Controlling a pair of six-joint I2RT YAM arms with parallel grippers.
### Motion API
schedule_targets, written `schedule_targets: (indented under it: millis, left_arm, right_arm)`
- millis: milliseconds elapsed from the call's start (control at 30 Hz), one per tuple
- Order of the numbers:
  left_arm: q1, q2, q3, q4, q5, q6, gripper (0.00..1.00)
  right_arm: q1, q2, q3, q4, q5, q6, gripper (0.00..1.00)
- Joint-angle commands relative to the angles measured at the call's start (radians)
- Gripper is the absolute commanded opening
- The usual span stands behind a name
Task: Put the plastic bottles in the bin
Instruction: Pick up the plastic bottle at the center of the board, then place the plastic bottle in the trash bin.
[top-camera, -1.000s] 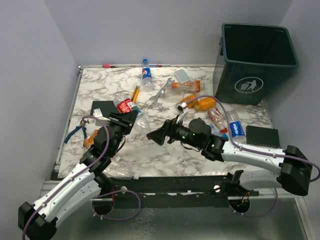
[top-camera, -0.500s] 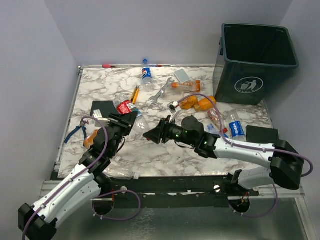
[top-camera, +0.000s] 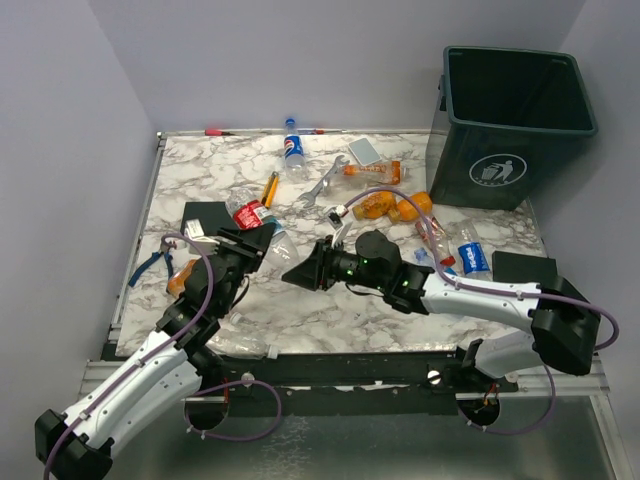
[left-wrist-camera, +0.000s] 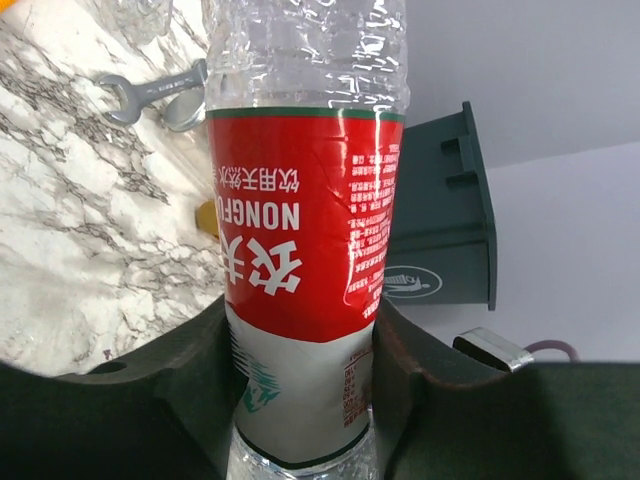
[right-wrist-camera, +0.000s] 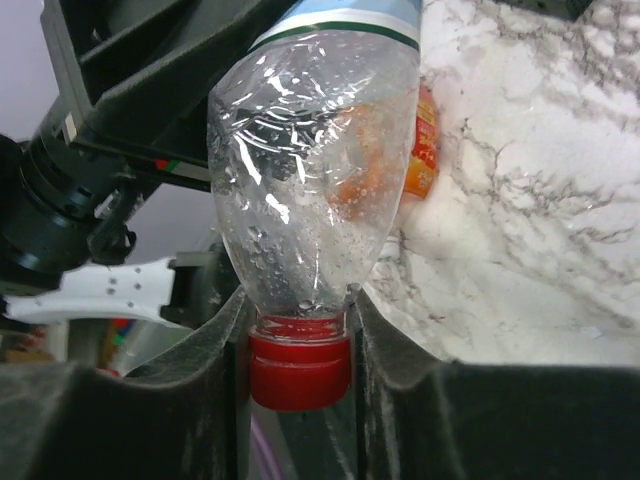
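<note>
Near-left part of the marble table (top-camera: 300, 315), both arms meet on one bottle. The left gripper (left-wrist-camera: 305, 345) is clamped on a clear red-labelled bottle (left-wrist-camera: 300, 230). Its fingers press the label from either side, and crinkled clear plastic shows beyond them. The right gripper (right-wrist-camera: 300, 300) is closed on the other end of the same bottle, fingers tight on either side of the neck and red cap (right-wrist-camera: 300, 370). The bottle is thus held by both, spanning from one gripper to the other. Its underside is clear of the marble. An orange bottle (right-wrist-camera: 425, 140) lies on the marble to the left of it, on the left arm's side. The bin (top-camera: 510, 170) stands upright at the far-right corner with its white litter symbol facing the arms. It is well apart from the held bottle, and its interior is too dark to read. Loose bottles further out:
- A blue-labelled bottle (top-camera: 292, 148) lies at the far edge.
- An orange-labelled clear bottle (top-camera: 372, 172) lies beside the silver wrench (top-camera: 322, 182).
- Two orange-bodied bottles (top-camera: 392, 206) lie side by side, touching, near the bin's front.
- A second blue-labelled bottle (top-camera: 472, 258) lies close to the right arm.

A yellow-handled tool (top-camera: 270, 187) lies left of the wrench. Blue-handled pliers (top-camera: 152, 265) lie at the table's left edge.
</note>
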Motion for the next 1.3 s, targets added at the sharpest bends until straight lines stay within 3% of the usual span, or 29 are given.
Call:
schedule_targets:
  millis: [0, 100, 133, 300, 467, 600, 767, 967, 1267]
  left_arm:
    - [-0.005, 0.012, 0.01, -0.02, 0.032, 0.066, 0.63]
    - [-0.005, 0.021, 0.081, -0.115, -0.006, 0.225, 0.96]
    - [-0.005, 0.018, 0.107, -0.148, -0.04, 0.295, 0.99]
    - [-0.005, -0.016, 0.216, -0.165, -0.066, 0.784, 0.99]
    - [-0.004, 0.028, 0.273, -0.216, 0.276, 1.401, 0.99]
    - [-0.005, -0.044, 0.201, -0.246, 0.555, 1.812, 0.99]
    - [-0.025, 0.003, 0.234, -0.34, 0.626, 2.11, 0.99]
    - [-0.132, 0.037, 0.208, -0.494, 0.435, 2.416, 0.99]
    - [-0.227, 0.093, 0.207, -0.448, 0.366, 2.52, 0.99]
  right_arm:
    - [0.007, -0.065, -0.001, -0.076, -0.021, -0.025, 0.01]
    - [0.007, -0.149, 0.006, -0.229, 0.043, -0.04, 0.0]
    - [0.007, -0.191, 0.01, -0.305, 0.07, -0.046, 0.0]
    - [-0.02, -0.344, 0.119, -0.771, 0.155, -0.111, 0.0]
    - [-0.023, -0.377, 0.264, -1.134, 0.118, -0.175, 0.0]
    - [-0.023, -0.35, 0.343, -1.315, 0.094, -0.198, 0.0]
    - [-0.025, -0.319, 0.36, -1.367, 0.088, -0.23, 0.0]
    - [-0.026, -0.243, 0.442, -1.38, 0.1, -0.282, 0.0]
    - [-0.039, -0.082, 0.589, -1.366, 0.047, -0.364, 0.0]
